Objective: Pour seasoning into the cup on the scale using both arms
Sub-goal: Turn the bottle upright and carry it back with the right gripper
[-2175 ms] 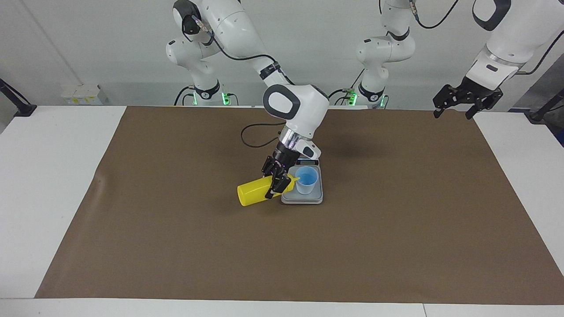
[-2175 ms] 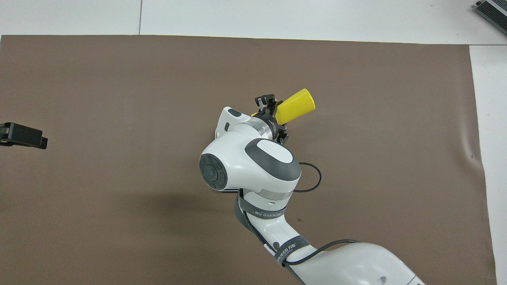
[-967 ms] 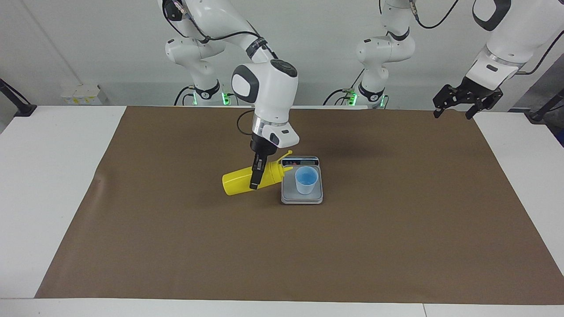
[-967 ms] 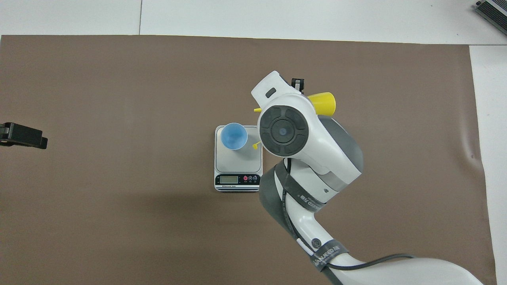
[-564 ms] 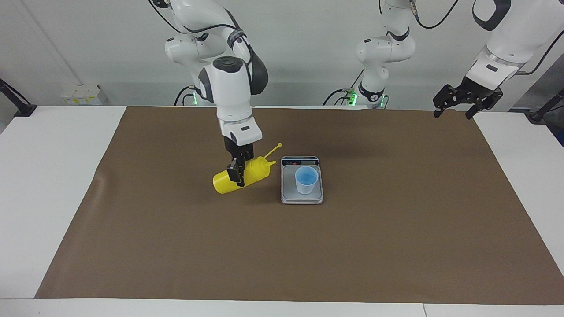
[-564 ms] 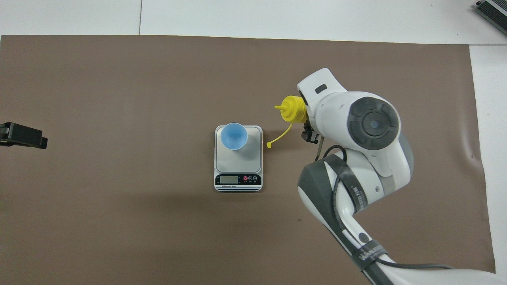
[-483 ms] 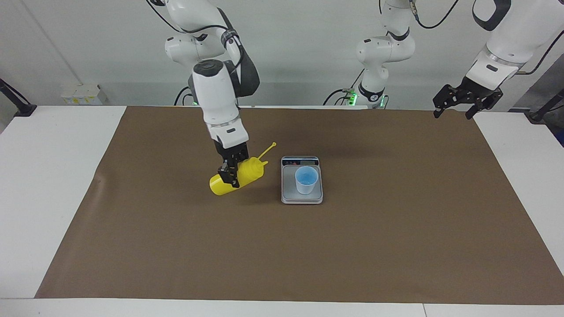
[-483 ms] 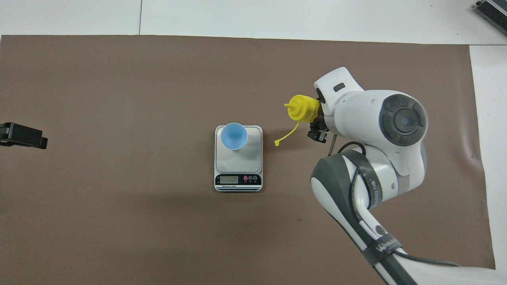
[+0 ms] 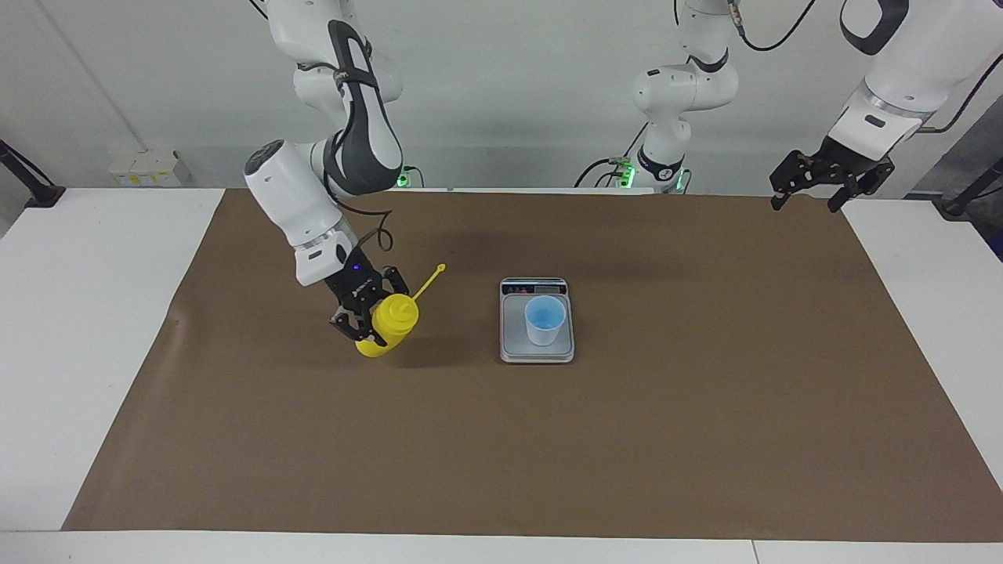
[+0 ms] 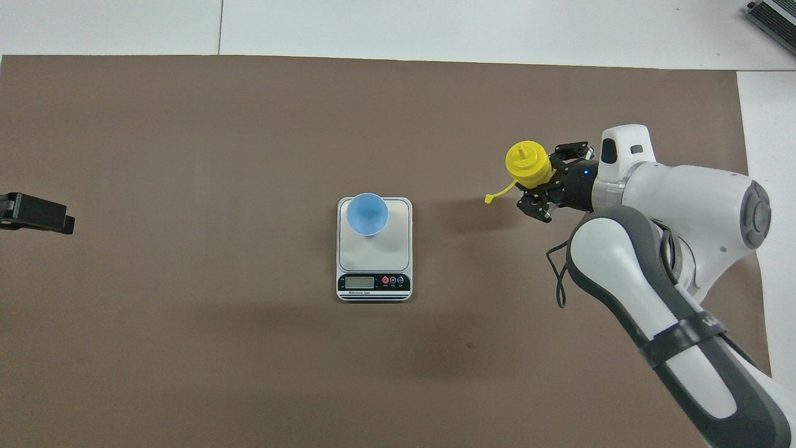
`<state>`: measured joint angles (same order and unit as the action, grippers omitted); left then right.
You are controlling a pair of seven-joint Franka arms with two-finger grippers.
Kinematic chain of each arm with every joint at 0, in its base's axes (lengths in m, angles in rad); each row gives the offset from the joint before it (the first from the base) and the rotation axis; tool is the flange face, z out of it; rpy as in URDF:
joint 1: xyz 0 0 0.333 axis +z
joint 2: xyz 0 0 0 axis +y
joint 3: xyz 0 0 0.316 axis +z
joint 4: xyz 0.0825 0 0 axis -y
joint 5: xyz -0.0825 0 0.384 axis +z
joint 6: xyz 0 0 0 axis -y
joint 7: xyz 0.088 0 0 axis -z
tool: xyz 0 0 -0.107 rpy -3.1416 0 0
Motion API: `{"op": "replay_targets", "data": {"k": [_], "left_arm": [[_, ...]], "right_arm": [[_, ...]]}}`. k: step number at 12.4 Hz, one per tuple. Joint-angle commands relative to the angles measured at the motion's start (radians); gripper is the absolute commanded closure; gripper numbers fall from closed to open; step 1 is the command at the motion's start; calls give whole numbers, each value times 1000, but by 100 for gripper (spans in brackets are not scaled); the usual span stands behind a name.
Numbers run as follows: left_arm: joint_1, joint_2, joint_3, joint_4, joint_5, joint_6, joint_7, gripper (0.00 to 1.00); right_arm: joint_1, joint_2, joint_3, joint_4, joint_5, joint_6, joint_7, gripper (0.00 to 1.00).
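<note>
The yellow seasoning bottle stands nearly upright with its nozzle up, low over the brown mat toward the right arm's end of the table. My right gripper is shut on its body from the side. The thin cap strap sticks out toward the scale. A light blue cup stands on the silver-grey scale mid-table, apart from the bottle. My left gripper waits open and raised over the mat's edge at the left arm's end.
A brown mat covers most of the white table. The scale's display strip faces the robots. A black cable hangs from the right arm. A grey device lies at the table's corner.
My right gripper has carried the bottle away from the cup toward the right arm's end of the table, turning it from lying sideways to nearly upright. The left arm has not moved.
</note>
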<state>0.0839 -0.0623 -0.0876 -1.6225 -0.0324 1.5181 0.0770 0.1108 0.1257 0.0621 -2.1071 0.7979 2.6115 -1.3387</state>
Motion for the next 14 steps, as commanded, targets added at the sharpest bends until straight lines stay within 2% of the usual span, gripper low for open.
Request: {"op": "replay_targets", "data": {"k": [1, 3, 4, 9, 12, 14], "left_arm": [[-1, -14, 2, -17, -1, -3, -11, 0], [-1, -14, 2, -17, -1, -3, -11, 0], [-1, -14, 2, -17, -1, -3, -11, 0], [-1, -14, 2, -17, -1, -3, -11, 0], [-1, -14, 2, -17, -1, -4, -11, 0], [-1, -14, 2, -17, -1, -4, -11, 0]], "right_arm": [[-19, -40, 15, -68, 284, 92, -152, 100], [-14, -29, 15, -85, 529, 220, -279, 100], [-14, -26, 15, -85, 655, 241, -333, 100], [-53, -21, 13, -88, 1123, 280, -532, 100], [-147, -18, 13, -129, 1224, 205, -784, 100], [-166, -18, 13, -142, 1227, 211, -852, 100]]}}
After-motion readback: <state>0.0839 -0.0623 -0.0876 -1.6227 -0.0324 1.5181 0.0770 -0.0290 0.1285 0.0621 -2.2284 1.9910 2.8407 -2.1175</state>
